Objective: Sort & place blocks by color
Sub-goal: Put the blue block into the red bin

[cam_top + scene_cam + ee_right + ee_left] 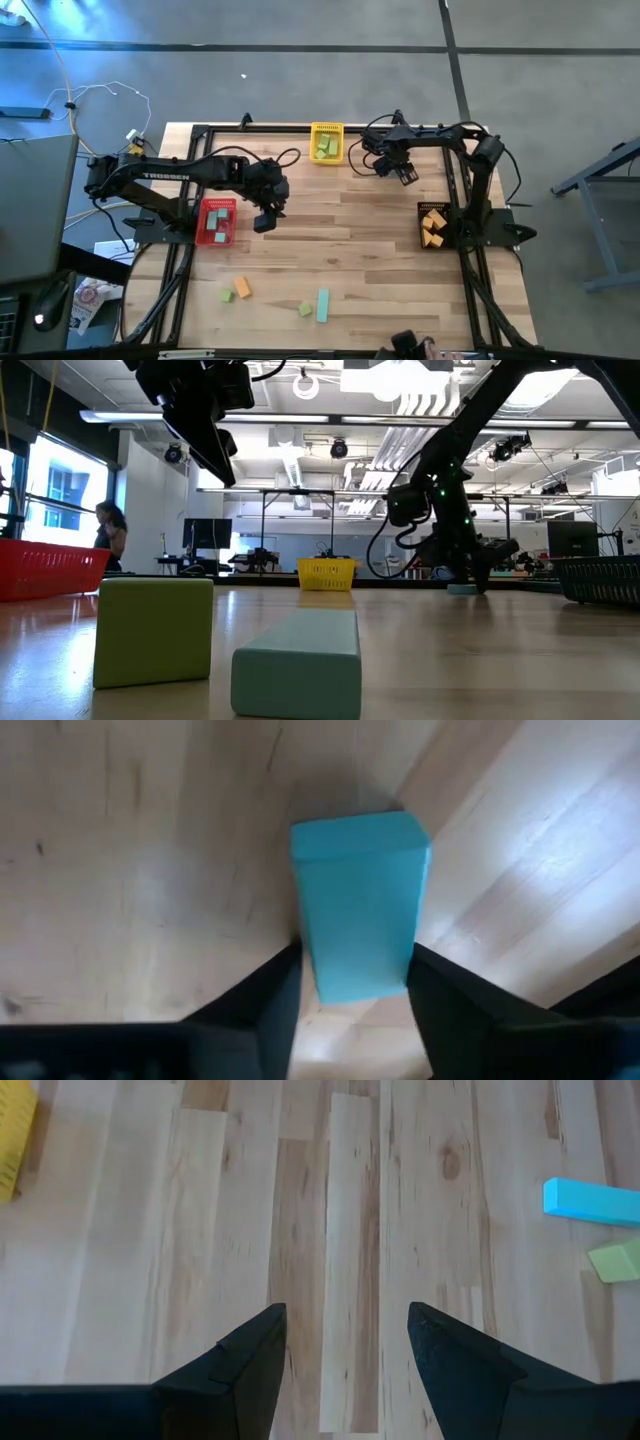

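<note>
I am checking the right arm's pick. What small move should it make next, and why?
Probably finish closing the right gripper on the teal block, then lift. The block sits on the table between its fingers, which look close to its sides. The left gripper hangs open over bare wood.

Left arm stretched in from the bench's left side, elbow bent, left gripper (268,215) raised off the bench (380,260) near its middle, pointing down, fingers (250,1370) spread with nothing between them. Right arm reaching from the right side toward the far edge, wrist bent down, right gripper (405,172) low at the bench surface, 2 fingers (275,1005) straddling a teal block (360,900), one on each side, contact not confirmed.
</note>
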